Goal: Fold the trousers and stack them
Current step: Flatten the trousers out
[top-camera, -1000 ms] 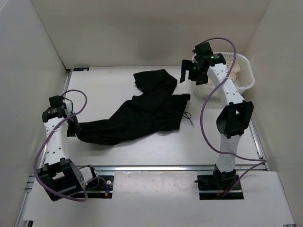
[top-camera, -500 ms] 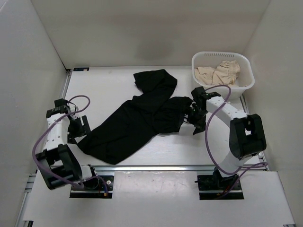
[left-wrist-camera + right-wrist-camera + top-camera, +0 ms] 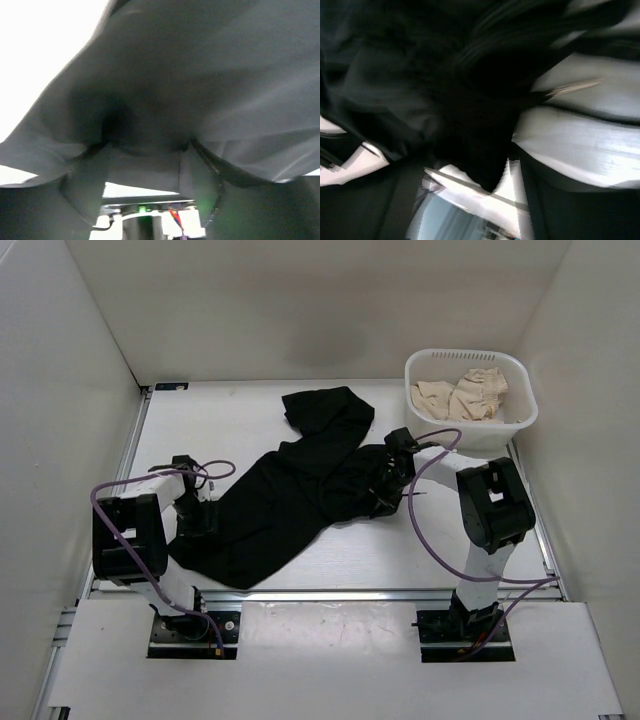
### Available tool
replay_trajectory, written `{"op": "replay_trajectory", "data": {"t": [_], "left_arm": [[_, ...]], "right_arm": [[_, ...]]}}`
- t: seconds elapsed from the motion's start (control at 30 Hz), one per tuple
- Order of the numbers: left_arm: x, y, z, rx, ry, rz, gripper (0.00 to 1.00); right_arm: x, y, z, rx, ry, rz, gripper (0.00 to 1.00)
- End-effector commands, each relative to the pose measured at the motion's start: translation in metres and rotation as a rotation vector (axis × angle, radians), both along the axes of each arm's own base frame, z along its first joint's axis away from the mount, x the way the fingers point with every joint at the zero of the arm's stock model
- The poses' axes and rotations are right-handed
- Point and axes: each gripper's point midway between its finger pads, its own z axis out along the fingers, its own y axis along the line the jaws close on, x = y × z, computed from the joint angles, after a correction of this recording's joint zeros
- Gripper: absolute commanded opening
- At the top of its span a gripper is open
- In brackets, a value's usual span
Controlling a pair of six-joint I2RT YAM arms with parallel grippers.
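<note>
Trousers [image 3: 300, 480]: black, crumpled, sprawled diagonally across middle of table [image 3: 240, 415], one end far-centre, other end near left. Left fingers [image 3: 82, 187] at near-left end, spread apart, tips pressed onto fabric. Right fingers [image 3: 580, 212] at right edge of cloth; view blurred, grip cannot be told. White basket [image 3: 515, 420] holding beige garments [image 3: 460, 395] far right, apart from trousers.
</note>
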Motion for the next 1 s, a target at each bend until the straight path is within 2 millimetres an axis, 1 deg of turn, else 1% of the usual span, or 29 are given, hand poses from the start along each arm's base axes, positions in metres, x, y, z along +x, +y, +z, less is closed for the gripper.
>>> {"op": "replay_trajectory", "data": {"t": [0.0, 0.03, 0.07, 0.1, 0.13, 0.17, 0.2, 0.23, 0.27, 0.3, 0.33, 0.37, 0.4, 0.43, 0.5, 0.53, 0.57, 0.6, 0.63, 0.67, 0.7, 0.73, 0.77, 0.8, 0.83, 0.87, 0.9, 0.93, 0.97], "left_arm": [[0.007, -0.002, -0.017, -0.012, -0.012, -0.005, 0.60], [0.005, 0.000, -0.020, -0.004, 0.000, -0.006, 0.45], [0.011, 0.002, -0.017, 0.010, -0.015, -0.006, 0.14], [0.027, 0.012, -0.010, 0.062, -0.055, -0.006, 0.14], [0.038, 0.022, -0.004, 0.096, -0.084, 0.007, 0.14], [0.054, 0.031, 0.007, 0.132, -0.131, 0.020, 0.14], [0.071, 0.046, 0.024, 0.172, -0.198, 0.057, 0.14], [0.110, 0.067, 0.062, 0.232, -0.328, 0.098, 0.14], [0.127, 0.082, 0.087, 0.261, -0.396, 0.135, 0.14], [0.138, 0.107, 0.110, 0.295, -0.450, 0.200, 0.14], [0.152, 0.122, 0.135, 0.323, -0.517, 0.236, 0.14], [0.171, 0.140, 0.178, 0.364, -0.623, 0.272, 0.14], [0.174, 0.154, 0.196, 0.393, -0.663, 0.307, 0.14], [0.181, 0.162, 0.220, 0.416, -0.720, 0.326, 0.14], [0.182, 0.163, 0.232, 0.422, -0.750, 0.329, 0.14], [0.176, 0.167, 0.244, 0.442, -0.775, 0.346, 0.14], [0.168, 0.170, 0.235, 0.443, -0.749, 0.355, 0.14], [0.162, 0.168, 0.227, 0.439, -0.730, 0.353, 0.14], [0.152, 0.169, 0.221, 0.441, -0.712, 0.363, 0.14], [0.134, 0.170, 0.191, 0.432, -0.631, 0.372, 0.16], [0.124, 0.170, 0.178, 0.430, -0.601, 0.381, 0.18], [0.110, 0.170, 0.169, 0.429, -0.576, 0.392, 0.21], [0.097, 0.174, 0.156, 0.420, -0.549, 0.418, 0.33], [0.074, 0.165, 0.123, 0.378, -0.466, 0.421, 0.44], [0.062, 0.163, 0.111, 0.364, -0.440, 0.434, 0.55], [0.046, 0.164, 0.104, 0.359, -0.421, 0.465, 0.62], [0.023, 0.154, 0.078, 0.331, -0.346, 0.473, 0.77], [0.012, 0.152, 0.070, 0.325, -0.318, 0.486, 0.83], [0.002, 0.152, 0.063, 0.322, -0.298, 0.501, 0.86]], "right_arm": [[0.015, -0.003, -0.020, 0.005, 0.023, -0.102, 0.60], [0.021, -0.011, -0.021, -0.007, 0.018, -0.125, 0.39], [0.028, -0.014, -0.022, -0.015, 0.007, -0.138, 0.07], [0.030, -0.013, -0.017, -0.017, 0.010, -0.138, 0.00], [0.039, -0.017, -0.010, -0.026, -0.011, -0.131, 0.00], [0.064, -0.010, 0.015, -0.006, -0.082, -0.109, 0.00], [0.077, -0.015, 0.030, -0.028, -0.140, -0.069, 0.00], [0.090, -0.022, 0.045, -0.078, -0.191, -0.054, 0.00], [0.106, -0.030, 0.077, -0.109, -0.239, -0.051, 0.00], [0.112, -0.040, 0.102, -0.138, -0.306, -0.034, 0.00], [0.118, -0.055, 0.119, -0.161, -0.342, -0.057, 0.00], [0.116, -0.067, 0.132, -0.176, -0.356, -0.072, 0.00], [0.113, -0.077, 0.152, -0.170, -0.405, -0.091, 0.00], [0.110, -0.095, 0.158, -0.160, -0.396, -0.132, 0.00], [0.094, -0.110, 0.170, -0.145, -0.400, -0.146, 0.00], [0.078, -0.127, 0.165, -0.166, -0.375, -0.152, 0.00], [0.062, -0.129, 0.149, -0.175, -0.320, -0.146, 0.00], [0.052, -0.134, 0.149, -0.180, -0.325, -0.144, 0.00], [0.042, -0.134, 0.143, -0.183, -0.304, -0.142, 0.00], [0.030, -0.136, 0.141, -0.172, -0.296, -0.147, 0.00], [0.009, -0.139, 0.119, -0.174, -0.223, -0.147, 0.00], [0.001, -0.139, 0.112, -0.173, -0.207, -0.154, 0.00], [-0.010, -0.139, 0.109, -0.174, -0.204, -0.153, 0.00], [-0.017, -0.142, 0.104, -0.175, -0.190, -0.171, 0.00], [-0.033, -0.143, 0.089, -0.181, -0.142, -0.167, 0.00], [-0.041, -0.146, 0.087, -0.195, -0.146, -0.170, 0.00], [-0.047, -0.150, 0.082, -0.207, -0.133, -0.181, 0.00], [-0.053, -0.151, 0.077, -0.209, -0.119, -0.180, 0.00], [-0.062, -0.152, 0.069, -0.221, -0.096, -0.179, 0.00]]}}
